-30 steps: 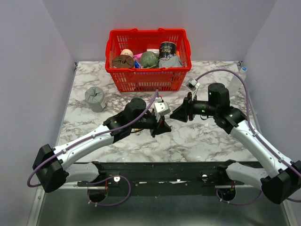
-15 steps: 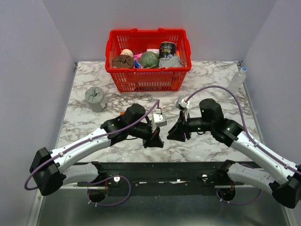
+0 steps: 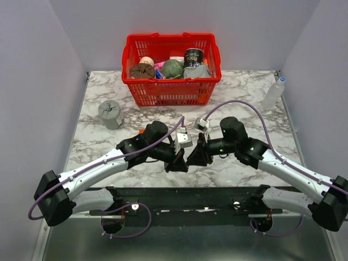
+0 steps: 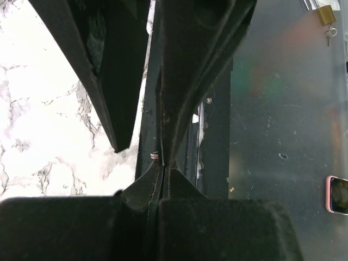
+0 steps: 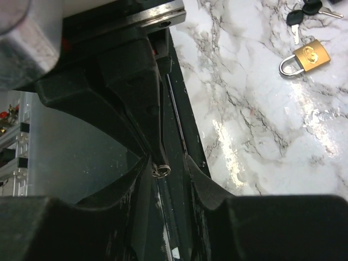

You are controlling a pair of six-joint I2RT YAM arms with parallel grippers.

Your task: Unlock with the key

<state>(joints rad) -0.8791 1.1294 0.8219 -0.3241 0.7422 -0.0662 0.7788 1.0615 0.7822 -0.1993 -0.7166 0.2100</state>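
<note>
My left claw was pinched shut. Only tiny metal ring poked out at tips; whether anything sat between pads, hidden. Could not tell what ring hung from. From above, meeting point of both claws was in plain view. Black-headed keys beside brass padlock were partly clipped by top edge, blades too small to read. Pink-rimmed thing was cut off at right edge, unidentifiable. Basket load was piled, lower items covered.

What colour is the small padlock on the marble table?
The padlock is brass-gold with a silver shackle; the right wrist view shows it best.
</note>
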